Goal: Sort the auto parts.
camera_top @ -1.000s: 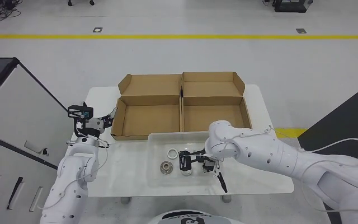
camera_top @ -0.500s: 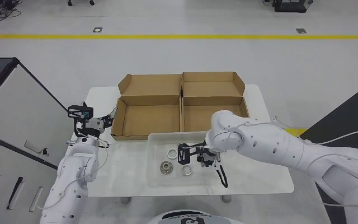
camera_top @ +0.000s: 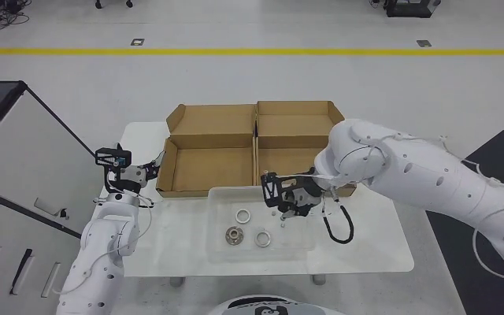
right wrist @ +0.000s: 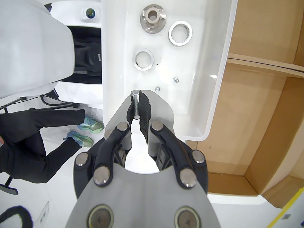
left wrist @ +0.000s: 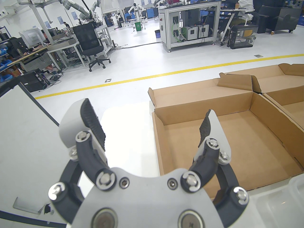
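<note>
R gripper (right wrist: 139, 100), clamped on a bolt (right wrist: 135, 106), has lifted from the tray (camera_top: 214, 236) floor twd tray's far rim. Pick looks done; next prob. a drop in the box (camera_top: 303, 165) behind tray. L gripper (left wrist: 147, 110) sits jaws apart, well off tray's left end.

My right pads (right wrist: 145, 110) grip the sides of a threaded bolt (right wrist: 135, 105); two small parts (right wrist: 175, 80) (right wrist: 157, 89) just beyond them are too tiny to identify.
</note>
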You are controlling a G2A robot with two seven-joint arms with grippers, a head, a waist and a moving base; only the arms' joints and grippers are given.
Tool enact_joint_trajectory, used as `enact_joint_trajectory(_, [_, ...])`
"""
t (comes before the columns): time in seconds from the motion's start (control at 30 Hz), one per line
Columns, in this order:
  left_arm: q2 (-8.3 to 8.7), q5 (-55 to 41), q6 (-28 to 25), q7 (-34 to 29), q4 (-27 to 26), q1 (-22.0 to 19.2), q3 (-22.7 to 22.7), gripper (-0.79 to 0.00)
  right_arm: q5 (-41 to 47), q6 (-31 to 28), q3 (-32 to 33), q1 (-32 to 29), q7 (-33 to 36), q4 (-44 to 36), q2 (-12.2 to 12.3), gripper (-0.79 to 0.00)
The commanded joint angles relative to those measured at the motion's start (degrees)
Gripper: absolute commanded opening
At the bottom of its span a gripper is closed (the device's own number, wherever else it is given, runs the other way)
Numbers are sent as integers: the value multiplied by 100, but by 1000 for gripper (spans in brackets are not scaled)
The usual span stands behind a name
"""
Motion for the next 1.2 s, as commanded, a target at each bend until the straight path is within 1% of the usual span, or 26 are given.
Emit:
enact_joint_trajectory(0.0, [0, 0, 0, 0, 0, 0, 0, 0, 23, -66, -39, 45, -66, -42, 82, -785])
enact_joint_trajectory(0.37, [0, 0, 0, 0, 0, 0, 0, 0, 23, -66, -39, 45, -66, -42, 82, -785])
enact_joint_trajectory(0.43, [0, 0, 0, 0, 0, 0, 0, 0, 86, 29, 33, -53, -353, 88, 101, -785])
enact_joint_trajectory(0.5, [0, 0, 0, 0, 0, 0, 0, 0, 249, -33, 157, -100, -492, 310, 159, -785])
enact_joint_trajectory(0.7, [0, 0, 0, 0, 0, 0, 0, 0, 1355, -679, 639, -310, -776, 1123, 502, -785])
enact_joint_trajectory(0.87, [0, 0, 0, 0, 0, 0, 0, 0, 2475, -1127, 889, -572, -1127, 1417, 736, -785])
enact_joint_trajectory(1.0, [0, 0, 0, 0, 0, 0, 0, 0, 3414, -1430, 938, -708, -1430, 1412, 816, -785])
enact_joint_trajectory(1.17, [0, 0, 0, 0, 0, 0, 0, 0, 4293, -1714, 846, -696, -1713, 1183, 784, -785])
